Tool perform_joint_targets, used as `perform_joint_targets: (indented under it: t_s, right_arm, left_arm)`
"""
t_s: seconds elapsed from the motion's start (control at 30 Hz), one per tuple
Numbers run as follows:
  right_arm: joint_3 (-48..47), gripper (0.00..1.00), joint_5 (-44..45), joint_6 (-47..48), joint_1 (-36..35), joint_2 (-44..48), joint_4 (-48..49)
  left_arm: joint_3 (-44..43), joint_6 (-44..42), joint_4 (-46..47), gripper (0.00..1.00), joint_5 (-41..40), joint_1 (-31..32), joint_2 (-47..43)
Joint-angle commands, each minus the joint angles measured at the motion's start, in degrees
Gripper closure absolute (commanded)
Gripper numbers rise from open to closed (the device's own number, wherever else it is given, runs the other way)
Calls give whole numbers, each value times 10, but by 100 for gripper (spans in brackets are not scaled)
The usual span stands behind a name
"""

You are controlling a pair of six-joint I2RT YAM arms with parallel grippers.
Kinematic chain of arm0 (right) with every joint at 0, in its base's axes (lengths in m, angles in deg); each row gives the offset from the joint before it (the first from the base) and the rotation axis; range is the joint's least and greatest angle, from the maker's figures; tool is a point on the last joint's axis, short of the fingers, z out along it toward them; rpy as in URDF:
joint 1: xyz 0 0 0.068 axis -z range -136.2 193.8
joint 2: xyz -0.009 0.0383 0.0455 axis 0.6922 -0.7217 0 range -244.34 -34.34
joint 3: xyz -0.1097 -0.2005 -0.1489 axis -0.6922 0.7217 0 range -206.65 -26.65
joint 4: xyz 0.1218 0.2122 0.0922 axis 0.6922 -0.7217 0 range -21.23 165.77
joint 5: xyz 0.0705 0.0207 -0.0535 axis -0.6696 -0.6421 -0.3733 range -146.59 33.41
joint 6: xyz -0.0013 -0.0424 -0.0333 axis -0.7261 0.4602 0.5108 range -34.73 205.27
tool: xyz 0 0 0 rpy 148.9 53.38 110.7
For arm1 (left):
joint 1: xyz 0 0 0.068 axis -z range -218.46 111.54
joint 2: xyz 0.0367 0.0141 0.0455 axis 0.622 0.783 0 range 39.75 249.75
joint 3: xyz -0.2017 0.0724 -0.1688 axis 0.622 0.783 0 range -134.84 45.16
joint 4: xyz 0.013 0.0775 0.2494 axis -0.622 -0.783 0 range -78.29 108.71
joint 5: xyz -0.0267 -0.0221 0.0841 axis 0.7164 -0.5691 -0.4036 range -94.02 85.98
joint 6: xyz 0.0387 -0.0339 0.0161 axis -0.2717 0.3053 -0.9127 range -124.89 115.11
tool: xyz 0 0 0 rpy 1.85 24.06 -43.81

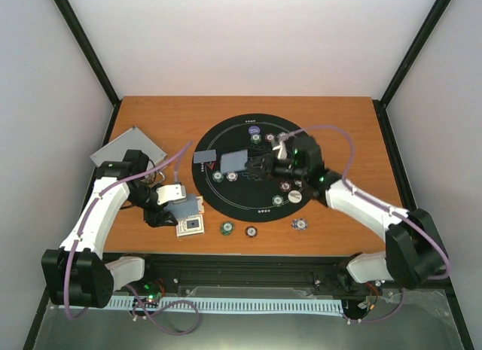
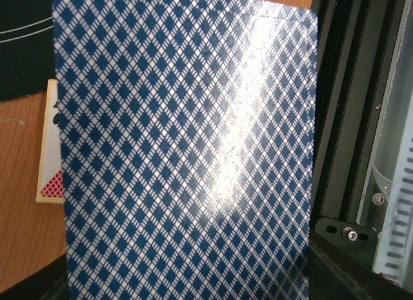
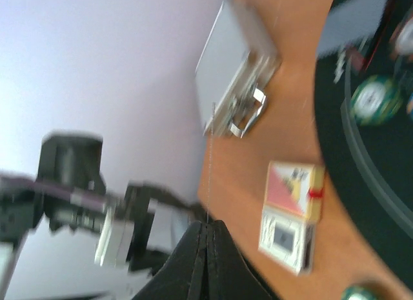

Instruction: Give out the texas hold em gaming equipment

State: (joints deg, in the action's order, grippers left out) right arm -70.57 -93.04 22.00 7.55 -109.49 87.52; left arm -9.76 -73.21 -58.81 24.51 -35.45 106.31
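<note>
My left gripper holds a playing card over the wood beside the card box. In the left wrist view the card's blue-and-white diamond back fills the frame and hides the fingers. My right gripper is over the black mat, shut on another card. In the right wrist view its fingertips are pressed together and that card shows edge-on as a thin line. A third card lies on the mat. Several chips sit on the mat, among them purple and a white disc.
The round black mat covers the table's middle. Three chips lie on wood at its near edge: green, brown, blue-white. The silver case sits far left and also shows in the right wrist view. The card box shows there too.
</note>
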Motion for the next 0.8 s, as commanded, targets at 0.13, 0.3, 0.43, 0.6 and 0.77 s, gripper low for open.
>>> perform_joint_targets:
  t_s: [0.13, 0.3, 0.43, 0.6, 0.77]
  right_arm:
    - [-258, 97, -104, 180, 179, -222, -178]
    - [-486, 97, -112, 220, 235, -452, -264]
    - [-671, 97, -104, 219, 261, -604, -332]
    - [-862, 97, -84, 218, 269, -730, -401]
    - [-898, 97, -57, 218, 270, -768, -432]
  left_arm:
    - [-24, 12, 0, 99, 8, 1, -8]
    - [-27, 17, -2, 99, 13, 1, -6]
    - [-28, 19, -4, 99, 13, 2, -2]
    - [-19, 10, -1, 99, 1, 2, -3]
    - [-17, 7, 2, 99, -9, 1, -3]
